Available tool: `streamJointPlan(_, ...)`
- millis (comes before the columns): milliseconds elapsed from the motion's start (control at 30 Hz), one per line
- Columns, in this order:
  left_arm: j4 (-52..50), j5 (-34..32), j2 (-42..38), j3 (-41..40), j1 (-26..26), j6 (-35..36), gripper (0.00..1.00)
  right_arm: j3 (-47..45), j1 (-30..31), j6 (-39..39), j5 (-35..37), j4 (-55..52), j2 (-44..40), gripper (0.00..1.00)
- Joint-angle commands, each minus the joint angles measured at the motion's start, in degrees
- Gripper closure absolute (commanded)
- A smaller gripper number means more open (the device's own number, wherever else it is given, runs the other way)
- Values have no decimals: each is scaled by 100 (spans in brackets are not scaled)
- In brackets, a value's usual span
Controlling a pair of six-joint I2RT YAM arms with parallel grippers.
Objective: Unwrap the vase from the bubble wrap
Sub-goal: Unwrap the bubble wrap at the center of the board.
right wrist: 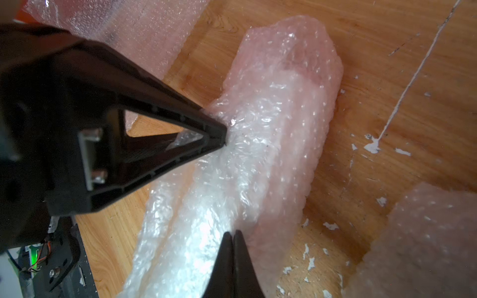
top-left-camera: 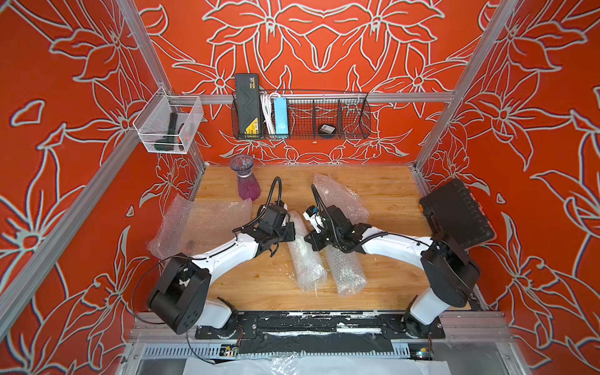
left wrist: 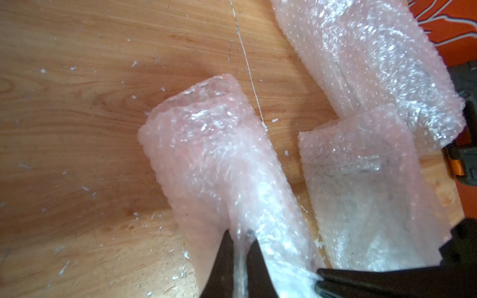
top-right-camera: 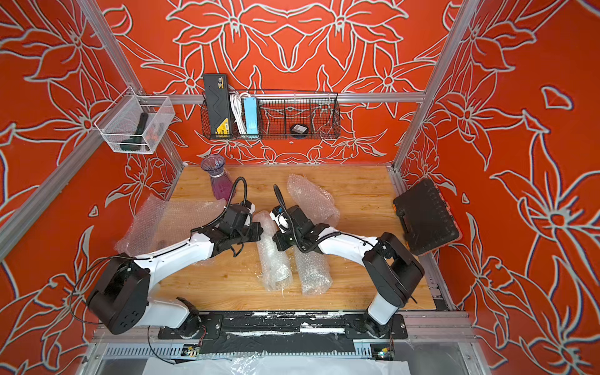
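Note:
Two rolled bundles of bubble wrap lie side by side mid-table in both top views, the left bundle (top-left-camera: 305, 259) and the right bundle (top-left-camera: 345, 271). A pinkish tint shows through the left bundle (left wrist: 206, 154); whatever is inside is hidden. My left gripper (left wrist: 238, 240) is shut on a fold of this bundle's wrap near its far end. My right gripper (right wrist: 232, 233) is shut, its tips together against the same bundle (right wrist: 271, 123), with no wrap showing between them. The two grippers sit close together. A bare purple vase (top-left-camera: 245, 181) stands at the back left.
A flat bubble wrap sheet (top-left-camera: 201, 224) lies at the left and a crumpled one (top-left-camera: 341, 198) at the back right. A black tool case (top-left-camera: 457, 214) leans at the right edge. A wire basket (top-left-camera: 302, 117) and a clear bin (top-left-camera: 168, 126) hang above the table.

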Motion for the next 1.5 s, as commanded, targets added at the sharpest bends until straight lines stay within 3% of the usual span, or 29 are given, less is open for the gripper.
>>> streamJointPlan(0, -262, -163, -312, -16, 30, 44, 94, -193, -35, -65, 272, -179, -148, 100)
streamJointPlan(433, -555, -270, -1128, -516, 490, 124, 100, -766, -39, 40, 948, 151, -524, 100)
streamJointPlan(767, -654, -699, -1761, -848, 804, 10, 100, -1005, -33, -47, 1466, 93, -888, 100)
streamJointPlan(933, -635, -581, -1792, -921, 813, -38, 98, -1013, -36, -74, 1555, -9, -1018, 100)
streamJointPlan(967, -607, -554, -1775, -955, 820, -40, 96, -999, -40, -82, 1551, -39, -1059, 97)
streamJointPlan(1033, -571, -461, -1726, -972, 887, -4, 98, -944, -38, -100, 1529, -138, -1136, 81)
streamJointPlan(1100, -578, -299, -1700, -908, 1020, 25, 100, -893, -24, -130, 1498, -285, -1261, 53)
streamJointPlan(1167, -659, -239, -1750, -793, 1121, 88, 100, -857, 6, -186, 1451, -408, -1412, 36)
streamJointPlan(1300, -896, -151, -1904, -544, 1366, 307, 100, -627, 265, -275, 1528, -800, -1627, 20)
streamJointPlan(1467, -977, 41, -1945, -492, 1638, 453, 100, -417, 785, -191, 1336, -825, -1376, 15)
